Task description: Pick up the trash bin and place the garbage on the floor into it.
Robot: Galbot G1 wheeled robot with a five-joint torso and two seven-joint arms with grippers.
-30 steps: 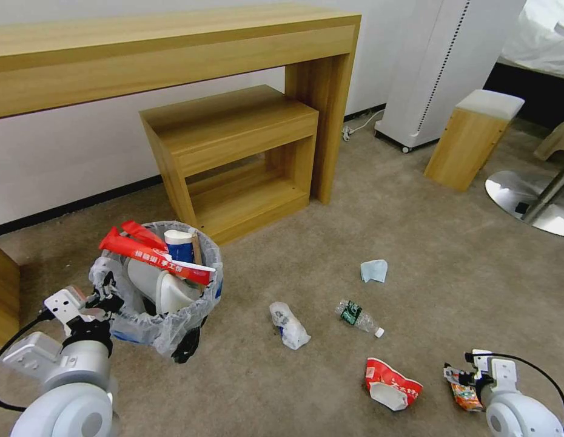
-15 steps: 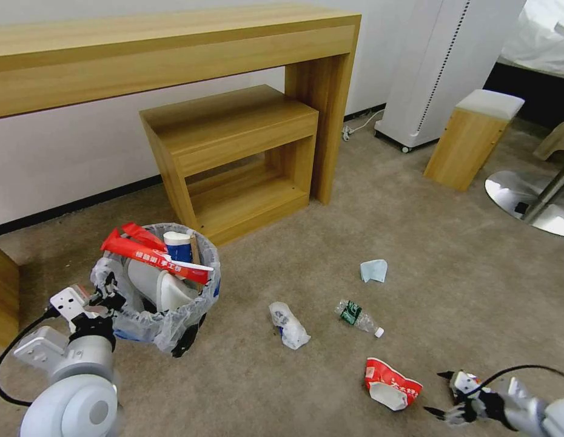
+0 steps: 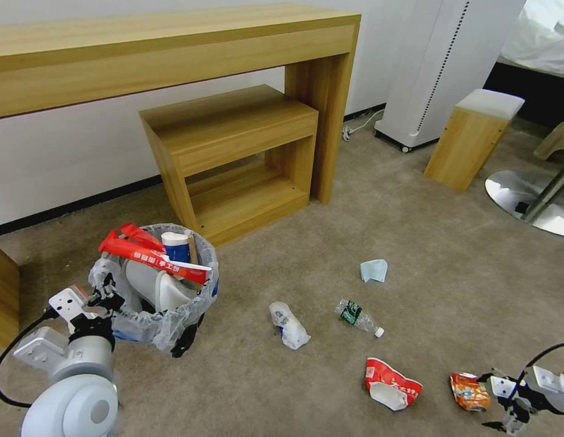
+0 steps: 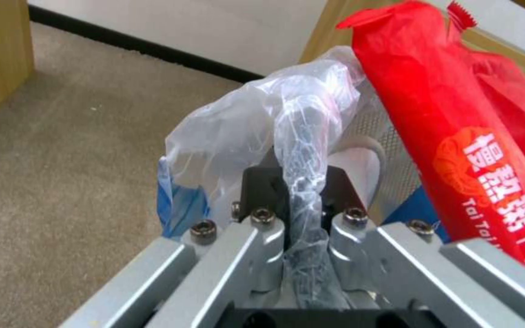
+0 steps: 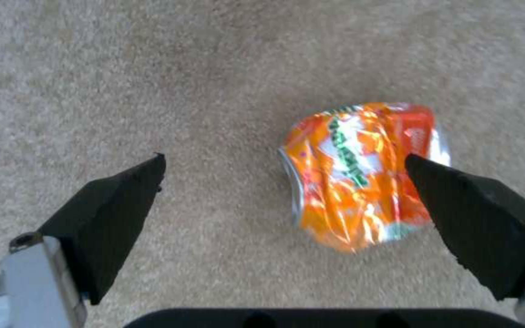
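Right pincer [image 5: 284,171] spread over orange can [image 5: 362,175], red-white cup [image 3: 391,383] beside.

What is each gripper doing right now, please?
Left gripper: closed on the plastic-lined rim of the trash bin.
Right gripper: open, holding nothing, low over the floor beside the crushed orange can.
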